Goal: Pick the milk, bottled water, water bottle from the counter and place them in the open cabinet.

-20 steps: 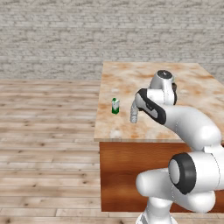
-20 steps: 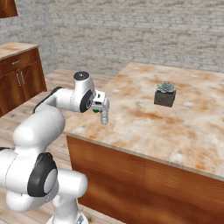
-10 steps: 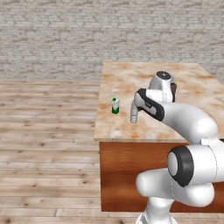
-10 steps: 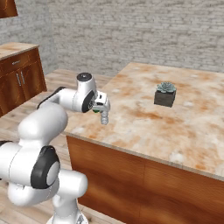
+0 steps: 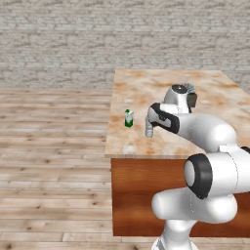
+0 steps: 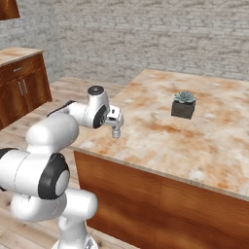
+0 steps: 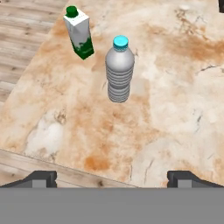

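The bottled water (image 7: 119, 70), clear with a blue cap, stands upright on the beige marble counter (image 7: 175, 96). The milk (image 7: 79, 34), a green-and-white carton, stands just beyond it to the left, near the counter's edge. My gripper (image 7: 112, 178) is wide open and holds nothing; it hangs above and short of the bottle. From the left base I see the milk (image 5: 128, 118) left of the bottled water (image 5: 149, 129), with my hand just above the bottle. The bottled water (image 6: 115, 131) shows under my hand from the right base too. The water bottle and the open cabinet are out of view.
A small potted succulent (image 6: 184, 106) in a dark pot sits further back on the counter (image 6: 209, 146). Low wooden cupboards (image 6: 24, 87) stand at the far left. The counter's edge and the plank floor (image 7: 26, 26) lie close to the left of the milk.
My arm's elbow has shifted a little. The hand has come a little lower above the bottle, and the jaws are as wide as before.
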Controlling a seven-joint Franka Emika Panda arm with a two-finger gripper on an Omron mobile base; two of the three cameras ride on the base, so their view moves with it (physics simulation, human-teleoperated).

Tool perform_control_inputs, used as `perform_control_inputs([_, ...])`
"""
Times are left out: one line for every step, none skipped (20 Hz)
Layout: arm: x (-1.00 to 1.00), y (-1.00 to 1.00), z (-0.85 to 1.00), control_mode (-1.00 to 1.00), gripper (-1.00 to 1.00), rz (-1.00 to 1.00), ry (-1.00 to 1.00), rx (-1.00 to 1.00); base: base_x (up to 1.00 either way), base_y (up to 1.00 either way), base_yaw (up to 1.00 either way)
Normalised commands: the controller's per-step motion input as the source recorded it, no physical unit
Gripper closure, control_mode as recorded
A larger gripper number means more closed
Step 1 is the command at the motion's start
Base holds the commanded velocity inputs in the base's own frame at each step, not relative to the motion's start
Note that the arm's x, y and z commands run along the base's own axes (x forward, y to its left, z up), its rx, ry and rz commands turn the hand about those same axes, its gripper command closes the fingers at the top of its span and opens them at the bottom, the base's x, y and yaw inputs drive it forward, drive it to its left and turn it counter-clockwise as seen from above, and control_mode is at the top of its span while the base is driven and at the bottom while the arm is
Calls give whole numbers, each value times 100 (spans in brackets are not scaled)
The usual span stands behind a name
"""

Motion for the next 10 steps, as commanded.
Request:
perform_control_inputs([13, 0, -21, -100, -100, 0, 0, 0, 0, 0, 0])
perform_control_inputs([11, 0, -20, -100, -100, 0, -1, 0, 0, 0, 0])
perform_control_inputs([10, 0, -19, -100, -100, 0, -1, 0, 0, 0, 0])
perform_control_inputs([12, 0, -19, -100, -100, 0, -2, 0, 0, 0, 0])
perform_control_inputs([10, 0, -16, -100, -100, 0, -4, 0, 0, 0, 0])
perform_control_inputs([12, 0, -15, -100, -100, 0, -4, 0, 0, 0, 0])
perform_control_inputs([13, 0, -16, -100, -100, 0, -5, 0, 0, 0, 0])
perform_control_inputs([13, 0, -14, -100, -100, 0, -5, 0, 0, 0, 0])
perform_control_inputs([15, 0, -14, -100, -100, 0, -7, 0, 0, 0, 0])
perform_control_inputs([14, 0, -9, -100, -100, 0, -5, 0, 0, 0, 0])
